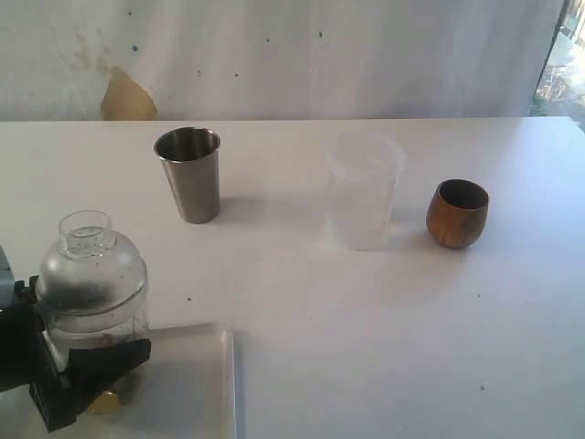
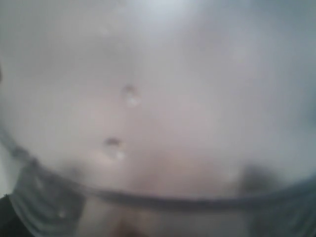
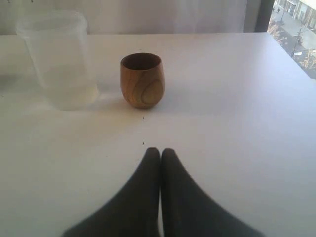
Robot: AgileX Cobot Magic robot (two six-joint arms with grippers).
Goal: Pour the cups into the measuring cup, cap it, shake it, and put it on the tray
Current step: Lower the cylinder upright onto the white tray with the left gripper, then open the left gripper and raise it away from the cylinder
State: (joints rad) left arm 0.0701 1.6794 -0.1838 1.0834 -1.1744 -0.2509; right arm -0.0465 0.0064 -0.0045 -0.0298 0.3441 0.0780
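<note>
Now left jaws are clasping the capped measuring cup [image 1: 96,322], tray [image 1: 196,384] beneath them.
Right jaws are pressing together empty, wooden cup [image 3: 141,80] ahead.

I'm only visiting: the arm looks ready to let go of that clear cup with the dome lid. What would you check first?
1. Lid seated on the measuring cup: ok.
2. Measuring cup upright: ok.
3. Measuring cup over the tray: ok.
4. Cup's base actually resting on the tray: cannot tell; the left gripper around it hides the bottom.
5. Right gripper shut, empty, apart from the wooden cup: ok.
6. Steel cup and wooden cup upright, away from the tray: ok.
</note>
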